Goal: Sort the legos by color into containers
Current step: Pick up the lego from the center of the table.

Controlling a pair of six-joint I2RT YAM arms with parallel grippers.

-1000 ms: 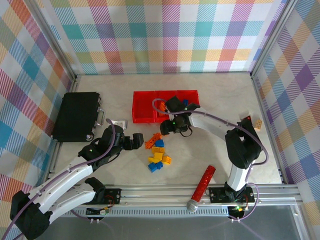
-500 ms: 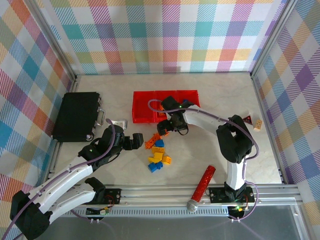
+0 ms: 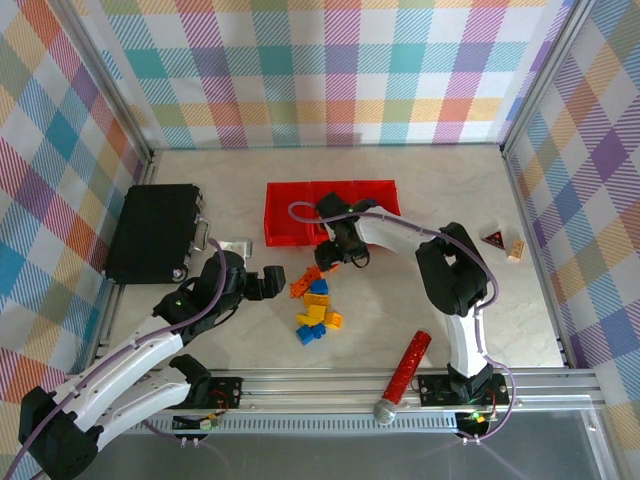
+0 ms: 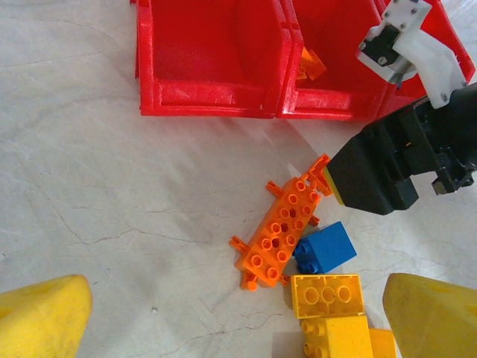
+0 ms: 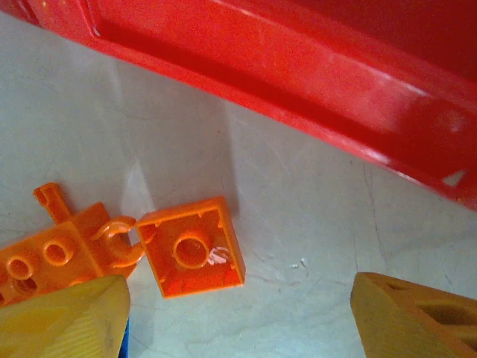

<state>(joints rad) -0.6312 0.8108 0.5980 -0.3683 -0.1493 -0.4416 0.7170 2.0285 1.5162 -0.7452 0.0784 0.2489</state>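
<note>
The legos [image 3: 316, 306] lie in a loose orange, yellow and blue pile in front of the containers [image 3: 286, 216], three joined red bins. My right gripper [image 3: 324, 266] hangs open low over the pile's far end. A small orange square brick [image 5: 192, 255] lies upside down on the table between its yellow fingers [image 5: 417, 317], beside a long orange brick [image 5: 45, 253]. My left gripper [image 3: 272, 283] stands open just left of the pile. Ahead of it lie the long orange brick [image 4: 283, 233], a blue brick [image 4: 326, 248] and yellow bricks [image 4: 326, 294]. An orange piece [image 4: 313, 63] lies in the middle bin.
A large black case [image 3: 155, 232] lies at the left with a small silver piece [image 3: 235, 245] beside it. A red cylinder [image 3: 408, 362] lies near the front rail. A tan block [image 3: 516, 250] and a dark triangular piece [image 3: 493, 238] sit at the right wall.
My right gripper has come left and down from the bins' front edge to the far end of the pile, its arm folding leftward. The left arm has barely moved.
</note>
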